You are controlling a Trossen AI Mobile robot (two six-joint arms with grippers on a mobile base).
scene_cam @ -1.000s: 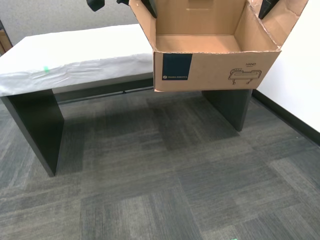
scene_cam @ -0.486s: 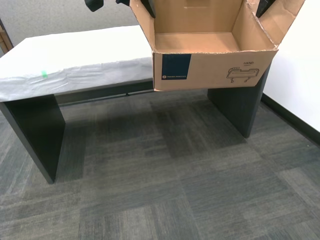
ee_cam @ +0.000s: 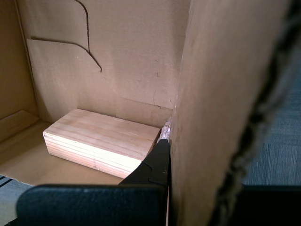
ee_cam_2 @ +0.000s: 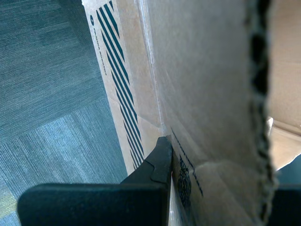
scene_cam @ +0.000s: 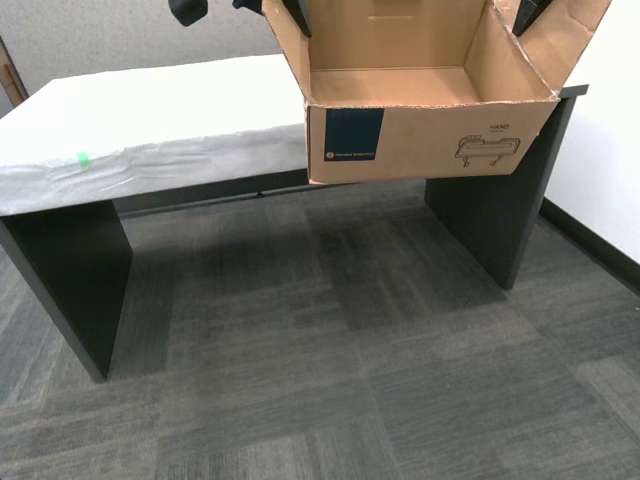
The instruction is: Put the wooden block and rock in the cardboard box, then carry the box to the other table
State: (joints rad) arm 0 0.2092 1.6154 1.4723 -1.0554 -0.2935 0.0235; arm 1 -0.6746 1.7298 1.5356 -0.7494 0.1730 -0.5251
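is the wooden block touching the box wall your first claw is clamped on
Cannot tell. In the first wrist view the wooden block lies on the cardboard box floor, but my first claw hides where its end meets that wall.

The cardboard box (scene_cam: 430,140) reads "HAND" above its line drawing; the blue label's small print is illegible.

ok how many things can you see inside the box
2: the wooden block lies on the floor of the cardboard box, against a wall, and a bit of the rock shows at the block's end by my first claw's tip.
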